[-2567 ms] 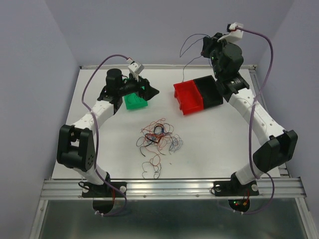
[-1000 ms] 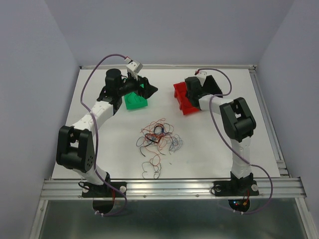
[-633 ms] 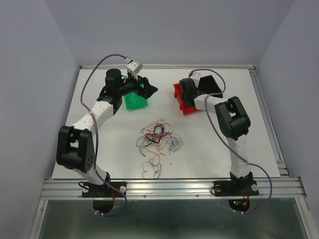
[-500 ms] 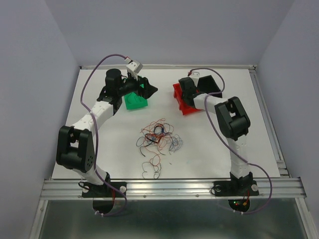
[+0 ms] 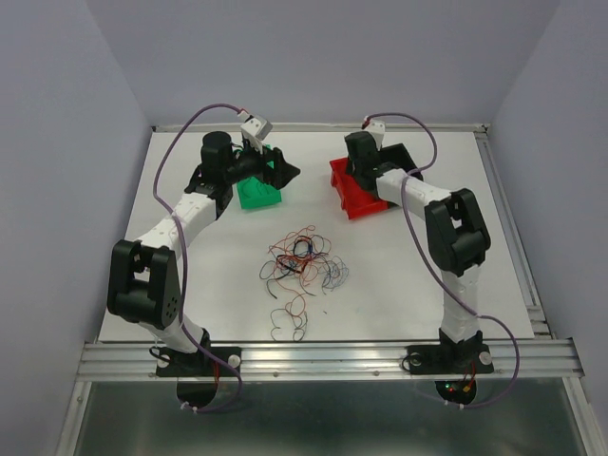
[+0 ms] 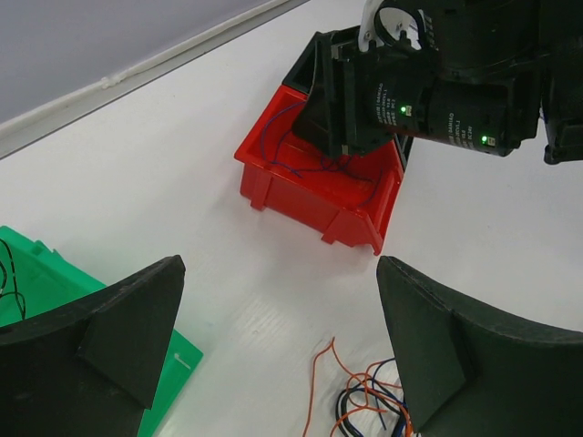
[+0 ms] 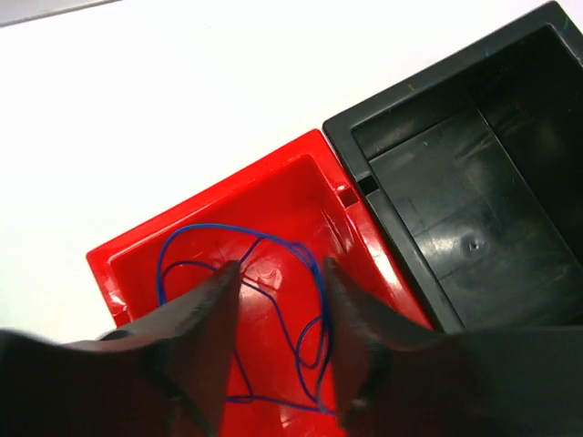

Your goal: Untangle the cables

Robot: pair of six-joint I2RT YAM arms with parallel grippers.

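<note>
The cables (image 5: 302, 261) lie as a loose tangle of red, orange, black and blue strands mid-table, with a separate curl (image 5: 290, 318) nearer the front edge. One blue cable (image 7: 210, 227) lies coiled on the floor of the red bin (image 7: 273, 177). My right gripper (image 7: 278, 269) hovers just above it, jaws open, nothing between them. From above, the right gripper (image 5: 361, 176) points down into the red bin (image 5: 356, 199). My left gripper (image 6: 281, 273) stands wide open beside the green bin (image 5: 256, 195), empty. The tangle's edge (image 6: 364, 401) shows below it.
A black bin (image 7: 455, 209) adjoins the red bin on its right. A thin black strand (image 6: 11, 278) lies in the green bin (image 6: 46, 273). The right wrist (image 6: 437, 82) looms over the red bin (image 6: 319, 196). Walls close in the table on three sides.
The right arm came down from high at the back to the red bin and opened its jaws; the blue cable now lies in the bin. The left arm has stayed still.
</note>
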